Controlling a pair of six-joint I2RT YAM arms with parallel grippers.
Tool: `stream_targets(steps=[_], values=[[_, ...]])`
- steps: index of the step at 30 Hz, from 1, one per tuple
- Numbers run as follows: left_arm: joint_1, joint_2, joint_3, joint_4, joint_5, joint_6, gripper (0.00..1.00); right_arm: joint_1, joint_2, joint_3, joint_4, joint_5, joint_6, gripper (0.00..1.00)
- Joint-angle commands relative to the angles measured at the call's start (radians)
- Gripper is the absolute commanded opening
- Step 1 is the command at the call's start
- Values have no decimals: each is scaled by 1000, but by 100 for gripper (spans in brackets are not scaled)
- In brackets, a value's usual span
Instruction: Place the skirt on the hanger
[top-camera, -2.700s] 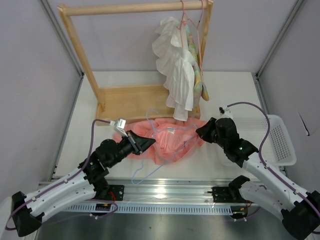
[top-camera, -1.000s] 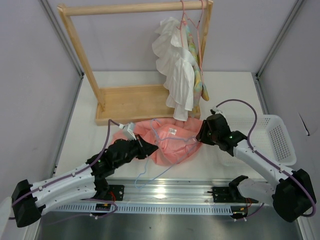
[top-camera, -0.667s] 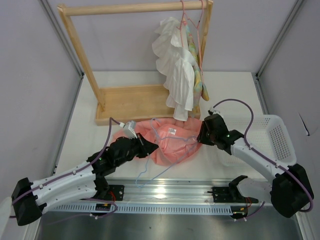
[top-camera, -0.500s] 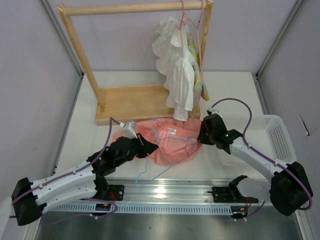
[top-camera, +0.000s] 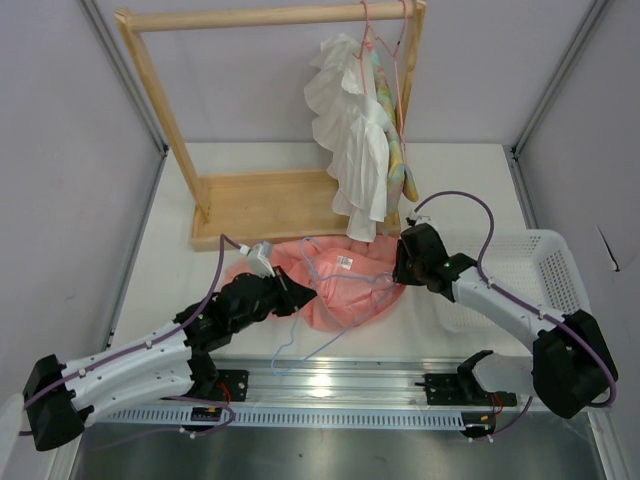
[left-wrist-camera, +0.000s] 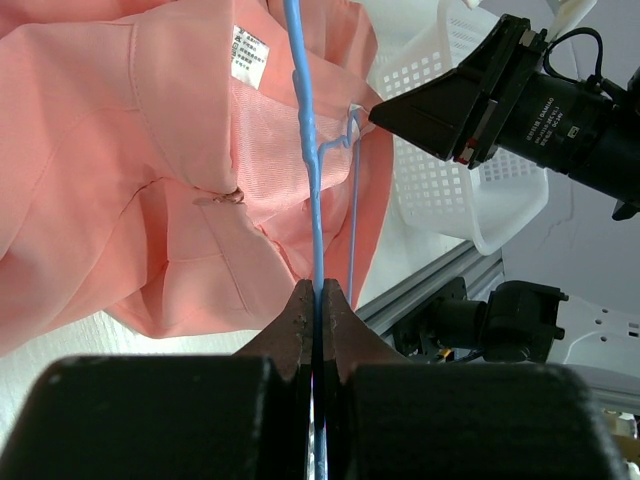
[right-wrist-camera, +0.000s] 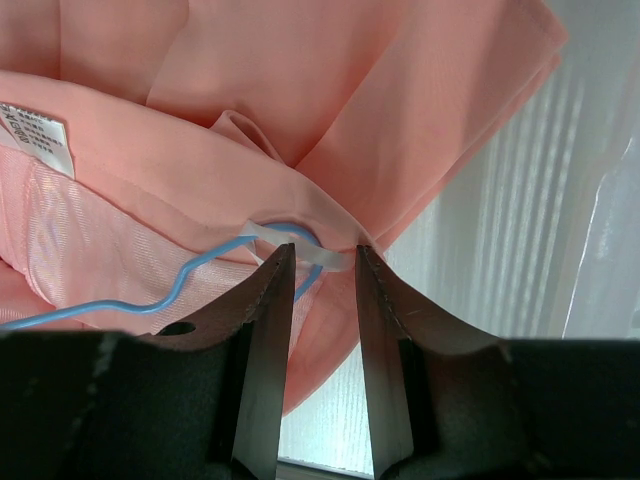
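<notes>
Top external view, student asking: what is occupying the table, largest item first?

Instructor: A wooden rack (top-camera: 255, 205) is standing at 12 o'clock, and a white basket (top-camera: 565, 270) is sitting at 3 o'clock. The skirt (top-camera: 345, 290) is lying bunched at the centre, at 6 o'clock of the rack's base. The hanger (left-wrist-camera: 303, 120) is running across it and trailing out toward 7 o'clock.

Student: What are the claws doing?

Instructor: The left gripper (left-wrist-camera: 318, 292), reaching in from 9 o'clock, is pinching the hanger's wire between fully closed jaws. The right gripper (right-wrist-camera: 322, 255), at the skirt's 3 o'clock edge, is standing narrowly parted. It is straddling the waistband fold where the wire's bent end and a small white loop (right-wrist-camera: 310, 254) are showing, and it is not visibly clamping anything.

Student: How is the fabric likely handling?

Instructor: It is looking light, soft and limp, probably sagging and sliding rather than keeping shape, while the thin wire is looking springy. The doubled waistband near the label (left-wrist-camera: 249, 52) is seeming the firmest place to take hold, close to the wire's end.
</notes>
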Motion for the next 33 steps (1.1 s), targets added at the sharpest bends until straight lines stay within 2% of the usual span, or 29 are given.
stream_targets(steps=[1, 7, 12, 33], values=[[-11, 5, 45, 3, -13, -8, 0, 5, 17, 43, 36, 10, -31, 36], [-11, 5, 43, 3, -15, -6, 0, 12, 28, 43, 45, 8, -37, 32], [-11, 6, 40, 7, -15, -6, 0, 25, -1, 43, 43, 2, -41, 33], [-11, 8, 37, 12, -10, -5, 0, 35, 46, 71, 40, -17, -85, 36]])
